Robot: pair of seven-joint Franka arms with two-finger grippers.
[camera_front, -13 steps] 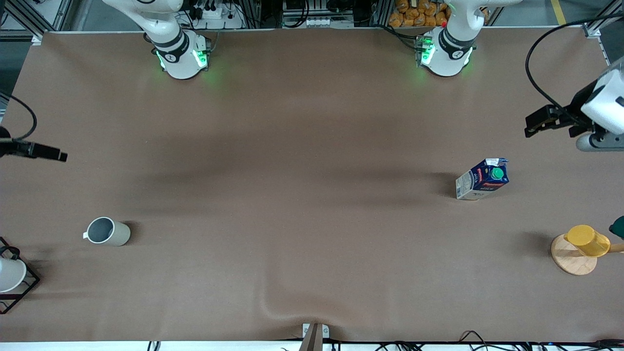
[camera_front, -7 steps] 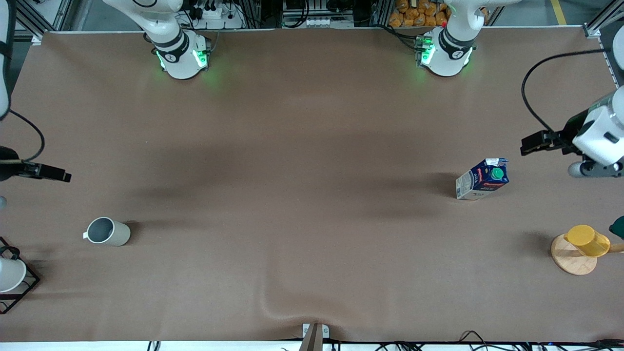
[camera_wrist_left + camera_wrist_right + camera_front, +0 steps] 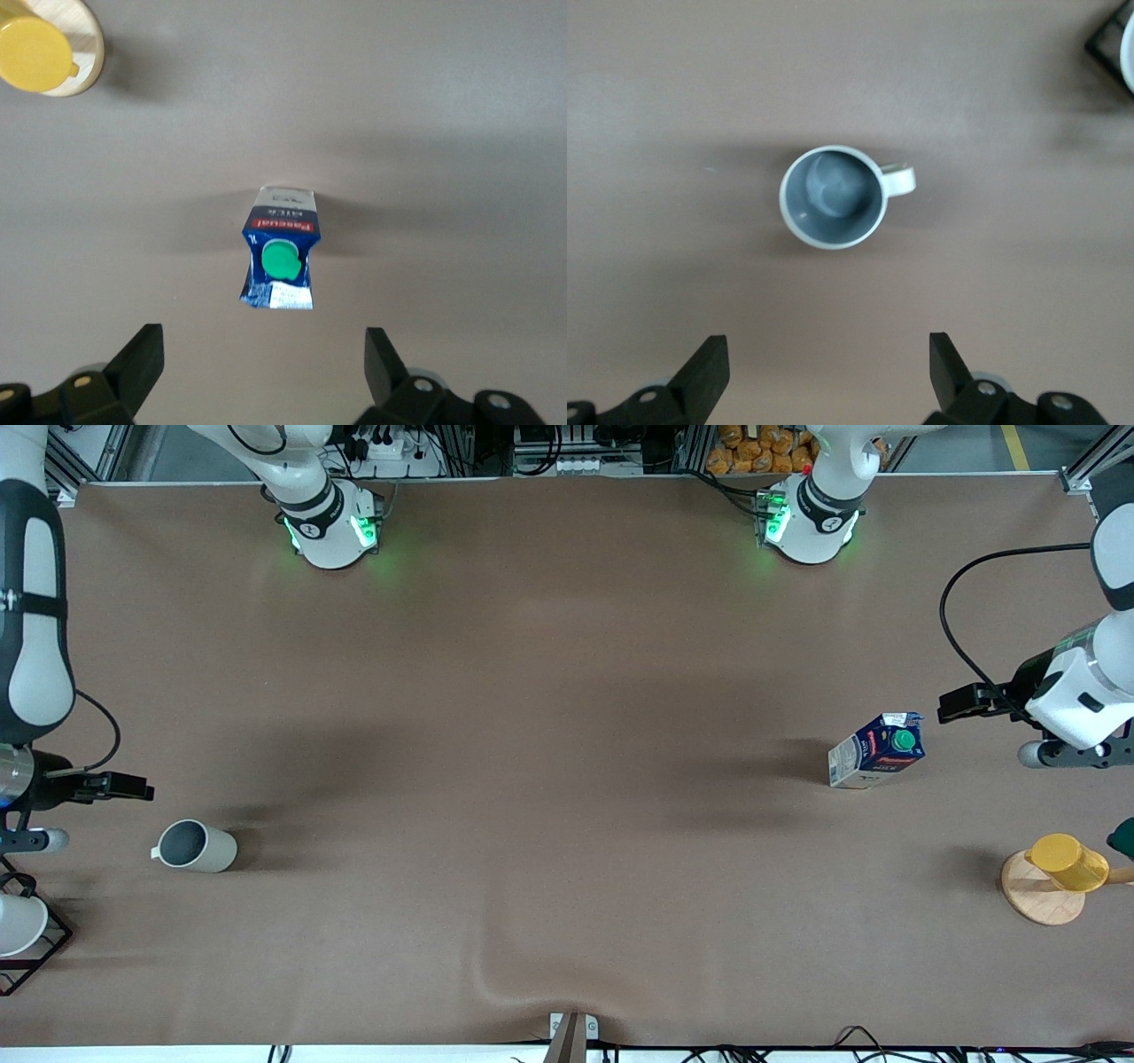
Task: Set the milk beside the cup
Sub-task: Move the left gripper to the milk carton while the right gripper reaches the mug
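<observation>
Currently the milk [image 3: 877, 750] stands apparently well below the spread-open left end effector [image 3: 264, 367], untouched.

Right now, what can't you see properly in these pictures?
- Front view: the white cup in the black wire rack is cut off by the picture's edge.
- Front view: a dark green thing beside the yellow cup is cut off too.
- The dark blue milk carton's small print is unreadable.
</observation>
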